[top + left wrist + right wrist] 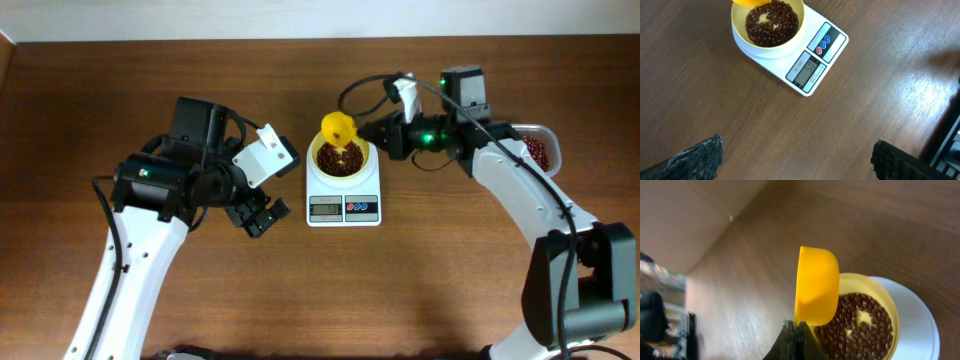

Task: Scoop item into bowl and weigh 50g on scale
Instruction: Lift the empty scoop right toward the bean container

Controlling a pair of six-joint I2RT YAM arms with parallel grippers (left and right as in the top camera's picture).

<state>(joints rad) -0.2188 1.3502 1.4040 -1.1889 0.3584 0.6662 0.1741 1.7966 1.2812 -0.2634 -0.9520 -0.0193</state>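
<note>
The pale yellow bowl (343,158) sits on the white scale (343,193) at the table's middle and holds dark reddish-brown beans (771,24). My right gripper (372,134) is shut on the handle of a bright yellow scoop (338,127), which is tipped on its side above the bowl's far rim (816,284). In the right wrist view the bowl (887,305) shows beans (852,327) with bare patches. My left gripper (262,215) is open and empty, left of the scale's front. The scale's display (808,68) is lit.
A clear plastic tub (540,150) with more beans stands at the right, behind my right arm. The brown wooden table (320,290) extends all round the scale.
</note>
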